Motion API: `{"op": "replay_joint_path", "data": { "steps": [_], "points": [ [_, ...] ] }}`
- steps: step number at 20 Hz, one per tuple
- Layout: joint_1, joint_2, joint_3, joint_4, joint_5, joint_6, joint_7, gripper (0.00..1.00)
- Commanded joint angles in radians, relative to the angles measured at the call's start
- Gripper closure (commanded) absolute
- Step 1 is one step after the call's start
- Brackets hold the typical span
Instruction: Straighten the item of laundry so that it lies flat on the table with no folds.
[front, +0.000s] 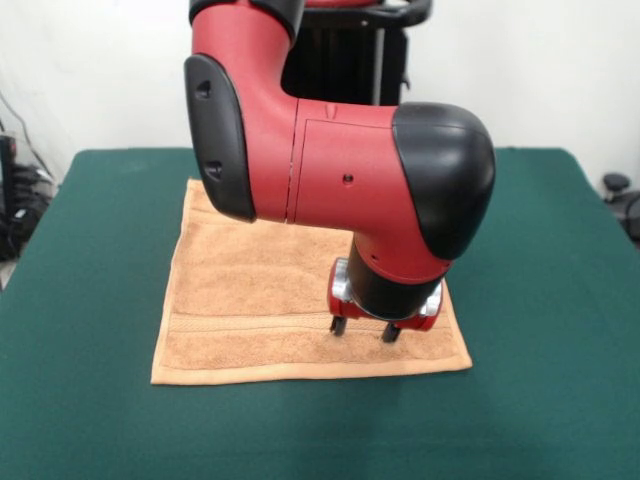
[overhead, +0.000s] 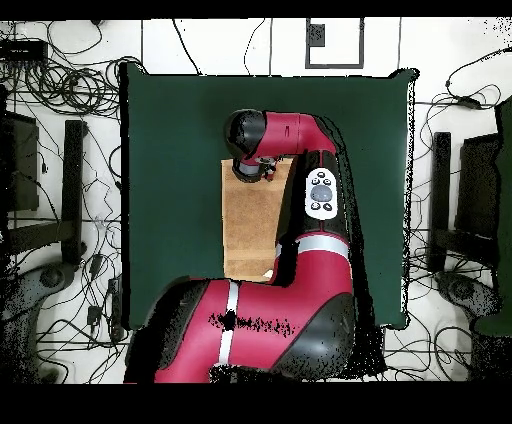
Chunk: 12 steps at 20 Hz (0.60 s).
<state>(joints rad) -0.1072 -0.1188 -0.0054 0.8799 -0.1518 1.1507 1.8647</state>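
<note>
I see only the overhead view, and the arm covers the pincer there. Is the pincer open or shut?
Observer: Open. In the front view the pincer shows two tips set apart.
Operator: Does it hold the towel?
Observer: No. The tips stand on or just above the towel, near its woven band, and pinch nothing.
Operator: Is the towel's edge beside the pincer folded?
Observer: No. That edge lies straight and flat on the table.

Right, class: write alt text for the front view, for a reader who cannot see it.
A red and black robot arm reaches down over an orange-tan towel lying flat on a dark green table. Its hand is open, with the fingertips at the towel's surface near the front edge.
</note>
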Motion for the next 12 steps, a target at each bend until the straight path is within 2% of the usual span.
{"op": "replay_joint_path", "data": {
  "steps": [1, 12],
  "points": [
    [0.023, 0.042, 0.037, 0.012, 0.02, -0.297, 0.276, 0.0],
    [0.011, 0.031, 0.036, 0.007, 0.021, -0.291, 0.266, 0.0]
  ]
}}
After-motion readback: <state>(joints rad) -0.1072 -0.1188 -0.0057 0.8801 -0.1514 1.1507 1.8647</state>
